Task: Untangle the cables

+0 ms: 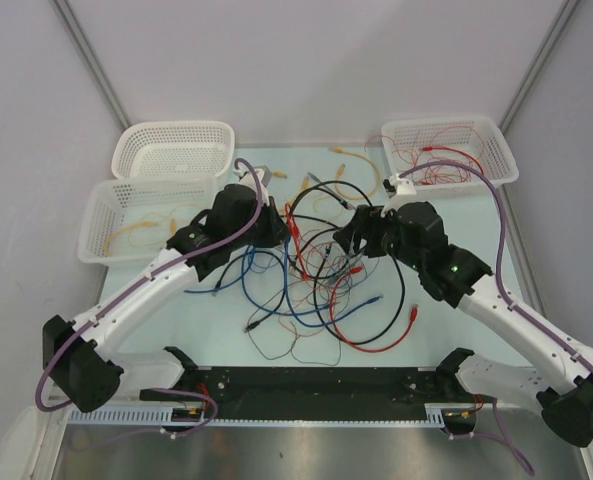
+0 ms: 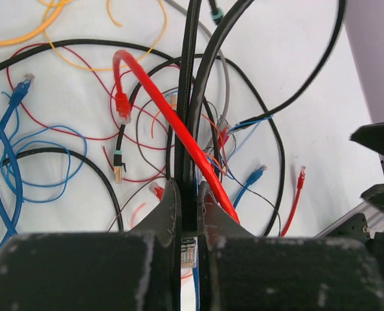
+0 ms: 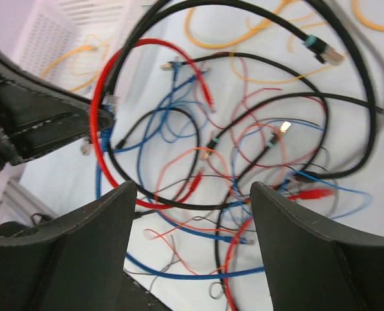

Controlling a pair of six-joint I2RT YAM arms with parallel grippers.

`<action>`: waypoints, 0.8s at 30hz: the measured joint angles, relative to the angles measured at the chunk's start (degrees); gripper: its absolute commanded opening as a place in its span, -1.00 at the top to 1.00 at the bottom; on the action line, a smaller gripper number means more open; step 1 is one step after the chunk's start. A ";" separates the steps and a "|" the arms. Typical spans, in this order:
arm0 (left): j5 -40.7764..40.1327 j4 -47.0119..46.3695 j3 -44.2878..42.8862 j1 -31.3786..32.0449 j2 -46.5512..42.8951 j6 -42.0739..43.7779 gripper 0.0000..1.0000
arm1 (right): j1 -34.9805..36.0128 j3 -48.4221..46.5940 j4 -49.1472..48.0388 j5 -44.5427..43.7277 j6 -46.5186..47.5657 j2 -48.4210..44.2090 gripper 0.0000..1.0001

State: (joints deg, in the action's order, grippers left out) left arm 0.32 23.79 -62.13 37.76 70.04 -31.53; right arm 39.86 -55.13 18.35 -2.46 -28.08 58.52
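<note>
The cables (image 1: 316, 275) lie in a tangle of black, red, blue and thin orange wires on the pale table between my arms. My left gripper (image 1: 274, 228) sits at the tangle's left edge. In the left wrist view it (image 2: 187, 186) is shut on a thick black cable (image 2: 190, 97) that runs straight up out of the jaws. A thick red cable (image 2: 172, 113) crosses in front of it, and a clear plug on a blue cable shows below the jaws. My right gripper (image 1: 353, 243) hovers over the tangle's right side. In the right wrist view it (image 3: 193, 189) is wide open and empty above the wires.
Two white baskets (image 1: 176, 150) (image 1: 101, 215) stand at the back left, the nearer one holding yellow cables (image 1: 141, 232). A third basket (image 1: 496, 150) at the back right holds thin red wires. Loose yellow cables (image 1: 341, 172) lie behind the tangle. A black rail (image 1: 316, 385) runs along the near edge.
</note>
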 measured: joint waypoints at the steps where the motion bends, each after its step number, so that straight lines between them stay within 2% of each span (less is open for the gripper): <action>1: 0.22 0.24 -0.66 0.00 0.00 0.20 1.00 | -0.09 0.00 -1.31 1.66 -0.11 0.35 -0.52; 10: 1.53 2.38 -1.86 0.00 0.02 0.70 1.00 | 3.85 0.00 -10.78 12.90 -0.42 5.70 -0.53; 18: 1.66 3.02 -1.86 0.00 0.02 0.68 1.00 | 6.58 0.00 -16.72 16.98 -0.68 10.21 -0.51; 23: 1.95 3.08 -1.86 0.00 0.02 0.55 1.00 | 6.58 0.00 -18.53 17.20 -0.83 13.64 -0.40; 24: 2.10 3.08 -1.86 0.00 0.02 0.55 1.00 | 6.58 0.00 -18.75 17.20 -0.83 14.38 -0.25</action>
State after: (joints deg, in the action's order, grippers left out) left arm 2.42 26.87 -63.99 37.76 70.06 -30.98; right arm 46.44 -55.13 -0.40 14.74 -28.91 72.90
